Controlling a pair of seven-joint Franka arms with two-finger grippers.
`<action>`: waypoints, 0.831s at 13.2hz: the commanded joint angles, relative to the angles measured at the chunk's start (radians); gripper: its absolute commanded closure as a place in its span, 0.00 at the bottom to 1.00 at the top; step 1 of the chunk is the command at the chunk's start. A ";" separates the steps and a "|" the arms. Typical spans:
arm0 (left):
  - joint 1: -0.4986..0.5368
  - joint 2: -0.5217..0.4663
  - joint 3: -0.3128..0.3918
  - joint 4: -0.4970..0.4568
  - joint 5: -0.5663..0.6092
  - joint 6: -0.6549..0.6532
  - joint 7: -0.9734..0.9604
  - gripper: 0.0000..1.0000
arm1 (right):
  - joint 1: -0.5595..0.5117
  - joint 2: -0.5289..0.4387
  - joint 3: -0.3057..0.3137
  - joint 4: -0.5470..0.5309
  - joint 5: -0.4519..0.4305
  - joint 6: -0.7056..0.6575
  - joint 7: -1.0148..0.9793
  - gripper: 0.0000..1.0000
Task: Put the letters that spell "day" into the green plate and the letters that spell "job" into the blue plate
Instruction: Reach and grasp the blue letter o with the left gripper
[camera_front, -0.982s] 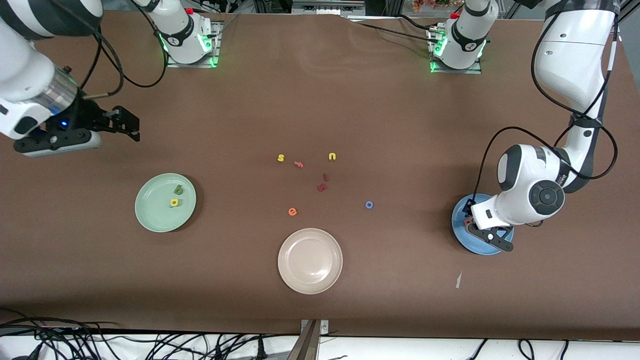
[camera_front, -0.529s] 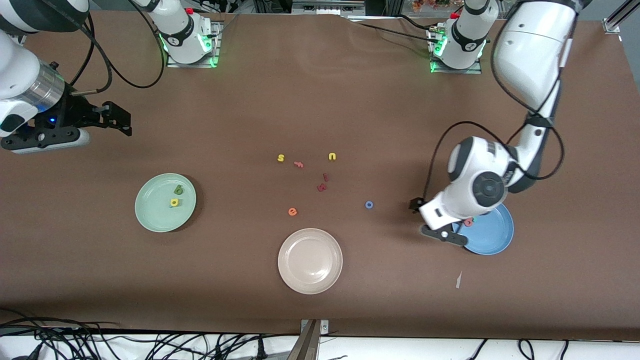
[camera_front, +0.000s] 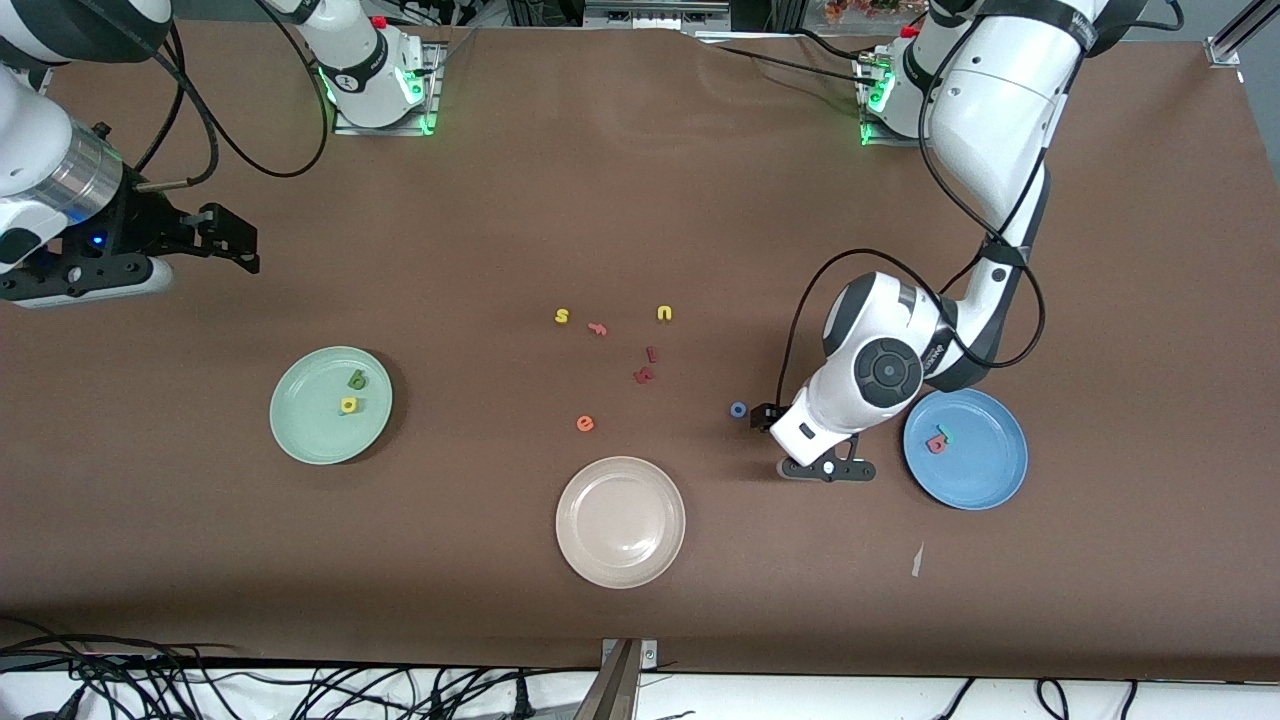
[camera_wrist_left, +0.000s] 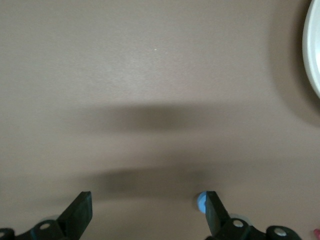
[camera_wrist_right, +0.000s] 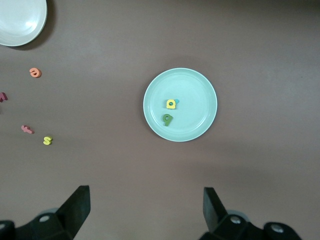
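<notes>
The green plate (camera_front: 310, 430) lies toward the right arm's end and holds the olive "d" (camera_front: 357, 379) and the yellow "a" (camera_front: 348, 404). In the right wrist view a teal "y" (camera_wrist_right: 177, 101) peeks out beside the "a" (camera_wrist_right: 171, 104). The blue plate (camera_front: 985, 470) holds the salmon "b" (camera_front: 936, 442), with a teal "j" (camera_front: 946, 433) touching it. The blue "o" (camera_front: 738, 409) lies on the table. My left gripper (camera_front: 797, 443) hangs open and empty between the "o" and the blue plate; the "o" (camera_wrist_left: 201, 201) sits just outside one fingertip (camera_wrist_left: 211, 210). My right gripper (camera_front: 235, 240) waits open.
A beige plate (camera_front: 620, 520) lies nearest the camera. Mid-table lie a yellow "s" (camera_front: 562, 316), a yellow "u" (camera_front: 664, 313), a salmon "f" (camera_front: 598, 328), two dark red letters (camera_front: 645, 375) and an orange "e" (camera_front: 585, 423). A white scrap (camera_front: 917, 560) lies near the blue plate.
My left gripper has opened and moved off the blue plate toward the blue "o", leaving the salmon "b" in the plate. The right arm drew back slightly.
</notes>
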 joint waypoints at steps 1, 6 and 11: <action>-0.055 0.057 0.009 0.054 -0.023 -0.006 -0.080 0.00 | 0.001 0.015 -0.003 0.033 0.006 -0.020 0.011 0.00; -0.081 0.080 0.010 0.047 -0.020 0.008 -0.126 0.00 | -0.001 0.021 -0.010 0.030 0.004 -0.023 0.014 0.00; -0.096 0.093 0.009 0.030 -0.021 0.053 -0.135 0.06 | -0.001 0.023 -0.010 0.023 0.003 -0.020 0.014 0.00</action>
